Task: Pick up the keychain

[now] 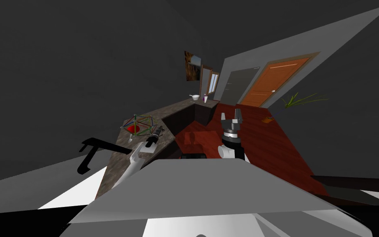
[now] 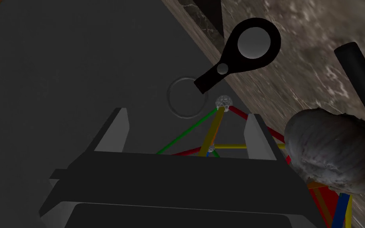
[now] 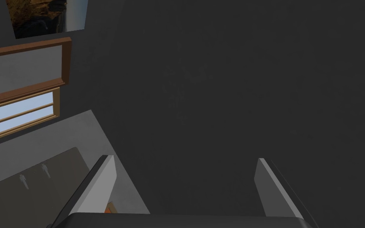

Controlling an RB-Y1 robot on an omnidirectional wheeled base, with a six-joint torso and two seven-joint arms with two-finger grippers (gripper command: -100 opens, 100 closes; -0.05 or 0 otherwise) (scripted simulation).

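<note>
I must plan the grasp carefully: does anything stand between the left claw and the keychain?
Yes. The coloured rod frame rises between the open fingers of the left claw, and its top joint sits just before the ring of the keychain. A grey rounded object lies close beside the frame.

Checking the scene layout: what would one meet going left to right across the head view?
Black angular bar shape → colourful rod-frame polyhedron → small white bowl → right gripper → orange panelled door → green spiky plant.

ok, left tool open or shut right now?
Open. On the left tool, the fingers stand wide apart and press nothing; the black keychain lies beyond their tips, not grasped.
</note>
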